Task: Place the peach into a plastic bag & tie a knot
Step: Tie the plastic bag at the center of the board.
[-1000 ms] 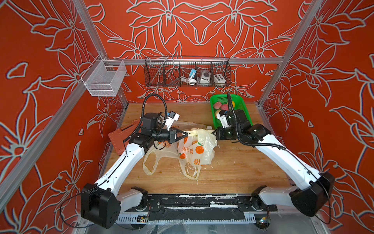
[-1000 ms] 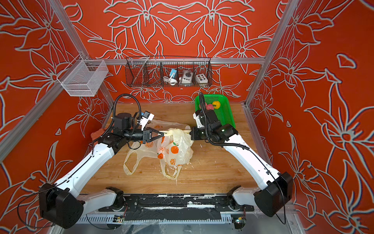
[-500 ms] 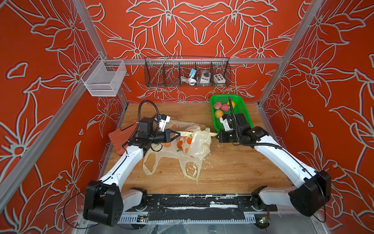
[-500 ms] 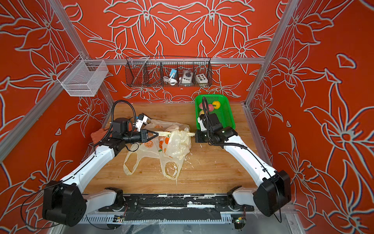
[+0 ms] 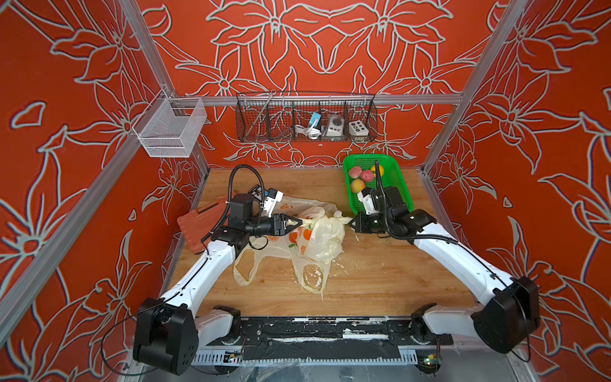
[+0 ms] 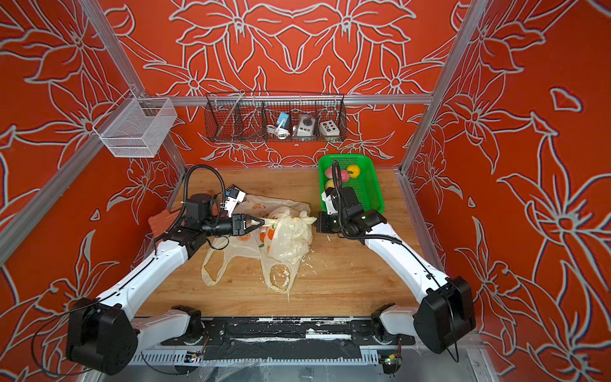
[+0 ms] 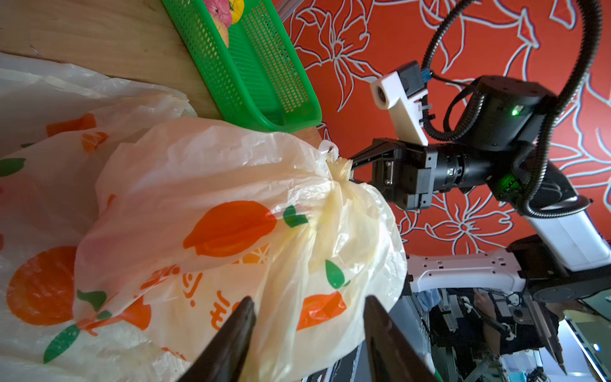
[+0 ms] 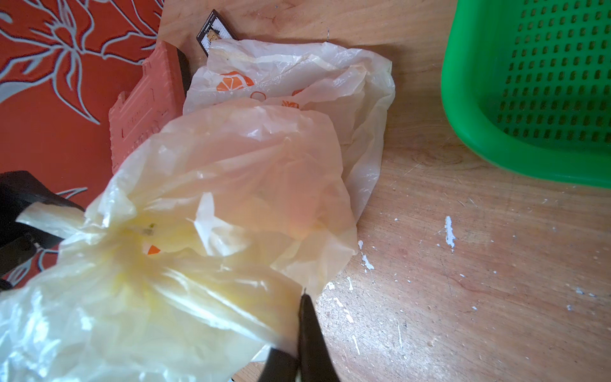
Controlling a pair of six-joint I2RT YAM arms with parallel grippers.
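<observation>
1. The knot (image 7: 338, 170) is a small bunch of cream plastic at the top of the filled plastic bag (image 5: 322, 239). It sits between the 2 grippers, near the middle of the wooden table (image 5: 380, 277).
2. The right gripper (image 5: 351, 222) is closed and pinches the handle end (image 5: 343, 219) that sticks out of the knot towards it (its own wrist view shows the fingers pressed together on plastic).
3. The left gripper (image 5: 295, 222) has its jaws apart, and the other handle end (image 5: 305, 220) lies between them.
4. A pinkish shape shows through the bag wall, probably the peach (image 8: 287, 211), though the plastic blurs it.
5. The bag rests partly on flat spare bags (image 5: 264, 254). The green basket (image 5: 398, 185) stands nearby with 4 fruits (image 5: 362, 175) in it.
</observation>
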